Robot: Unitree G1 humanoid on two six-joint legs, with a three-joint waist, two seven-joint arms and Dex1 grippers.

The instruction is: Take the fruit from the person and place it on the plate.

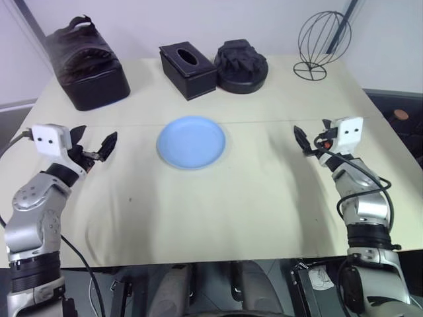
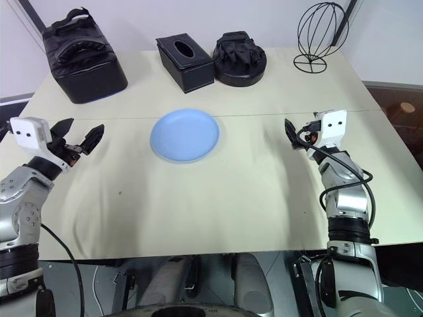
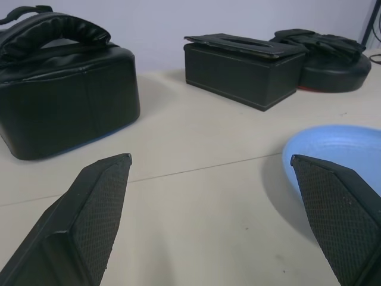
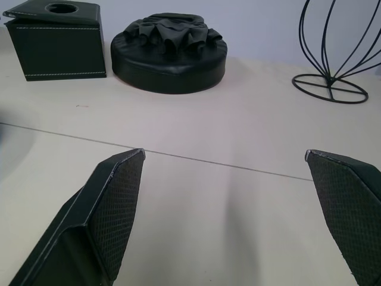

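Currently you have: plate (image 1: pixel 192 142) round, flat, light blue, bare, mid-table between both arms | left gripper (image 1: pixel 94 146) fingers spread wide, holding nothing | right gripper (image 2: pixel 301 134) wide apart, empty, far finger partly hidden in head views

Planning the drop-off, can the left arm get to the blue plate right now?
Probably yes: the left gripper, open, hovers beside the plate with bare table between them.
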